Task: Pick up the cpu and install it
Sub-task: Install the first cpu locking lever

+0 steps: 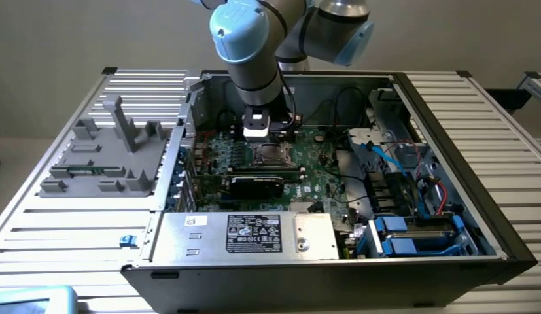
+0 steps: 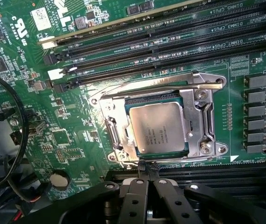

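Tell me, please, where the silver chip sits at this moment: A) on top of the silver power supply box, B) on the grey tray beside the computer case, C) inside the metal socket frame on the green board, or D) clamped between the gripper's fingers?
C: in the wrist view the chip lies flat inside the metal socket frame on the green board, apart from the shut gripper.

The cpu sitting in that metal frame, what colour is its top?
Shiny silver-grey, on the cpu, with a thin green edge; the wrist view shows it best.

The cpu [image 2: 158, 127] sits in its metal socket [image 2: 202, 119], closed gripper [image 2: 147, 175] just beside it
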`<state>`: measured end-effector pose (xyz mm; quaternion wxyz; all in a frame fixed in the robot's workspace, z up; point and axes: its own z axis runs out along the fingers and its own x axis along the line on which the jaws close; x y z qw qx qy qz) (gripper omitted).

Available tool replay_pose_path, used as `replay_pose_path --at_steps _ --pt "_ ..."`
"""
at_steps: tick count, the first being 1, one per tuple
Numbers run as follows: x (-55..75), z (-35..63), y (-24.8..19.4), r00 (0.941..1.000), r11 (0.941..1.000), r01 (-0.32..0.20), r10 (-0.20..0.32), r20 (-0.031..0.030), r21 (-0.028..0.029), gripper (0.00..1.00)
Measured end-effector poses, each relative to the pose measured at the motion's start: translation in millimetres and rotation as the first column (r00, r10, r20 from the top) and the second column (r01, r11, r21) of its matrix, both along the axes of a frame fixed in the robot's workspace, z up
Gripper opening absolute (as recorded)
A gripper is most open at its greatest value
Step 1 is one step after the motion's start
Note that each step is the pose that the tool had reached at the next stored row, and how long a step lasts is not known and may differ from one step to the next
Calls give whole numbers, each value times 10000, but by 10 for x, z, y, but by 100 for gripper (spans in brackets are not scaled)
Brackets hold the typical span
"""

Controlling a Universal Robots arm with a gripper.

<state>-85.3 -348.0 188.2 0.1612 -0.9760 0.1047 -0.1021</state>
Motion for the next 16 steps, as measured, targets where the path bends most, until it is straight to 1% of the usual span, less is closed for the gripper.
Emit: replay_pose_path --at_steps 16 --pt "2 -7 0 10000 10000 0 0 50 94 11"
